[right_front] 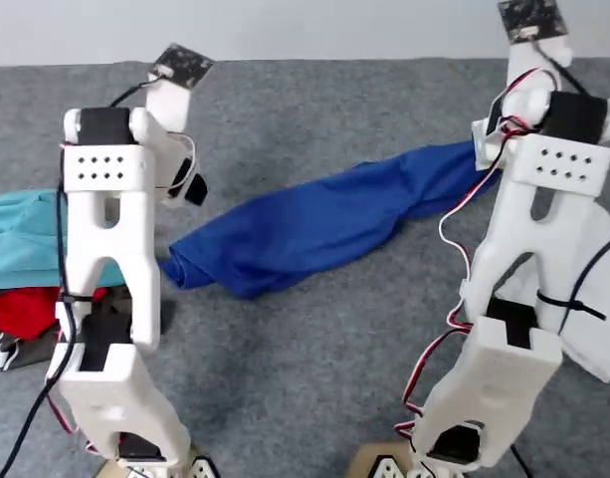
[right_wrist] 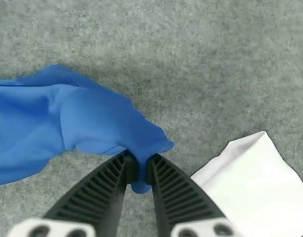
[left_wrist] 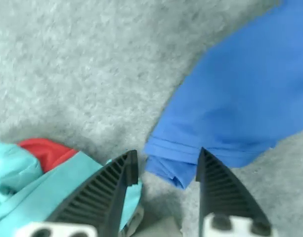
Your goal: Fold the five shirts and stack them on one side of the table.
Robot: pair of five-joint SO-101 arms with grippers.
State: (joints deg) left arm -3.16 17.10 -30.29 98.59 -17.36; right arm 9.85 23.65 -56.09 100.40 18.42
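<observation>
A blue shirt [right_front: 314, 224] lies stretched across the middle of the grey table, from the left arm's side to the right arm's. My right gripper [right_wrist: 140, 165] is shut on one end of the blue shirt [right_wrist: 82, 131], pinching the cloth between its fingers. My left gripper [left_wrist: 166, 165] is open just over the other end of the blue shirt [left_wrist: 240, 103], with a hem corner below its fingers. A teal shirt [right_front: 21, 239] and a red shirt [right_front: 21, 309] are piled at the table's left edge. A white shirt [right_wrist: 255, 182] lies at the right.
The teal shirt [left_wrist: 47, 182] and a bit of the red shirt [left_wrist: 45, 150] sit close beside my left gripper. A dark garment [right_front: 11, 351] pokes out under the red one. Bare grey table [right_front: 314, 349] spreads in front of the blue shirt.
</observation>
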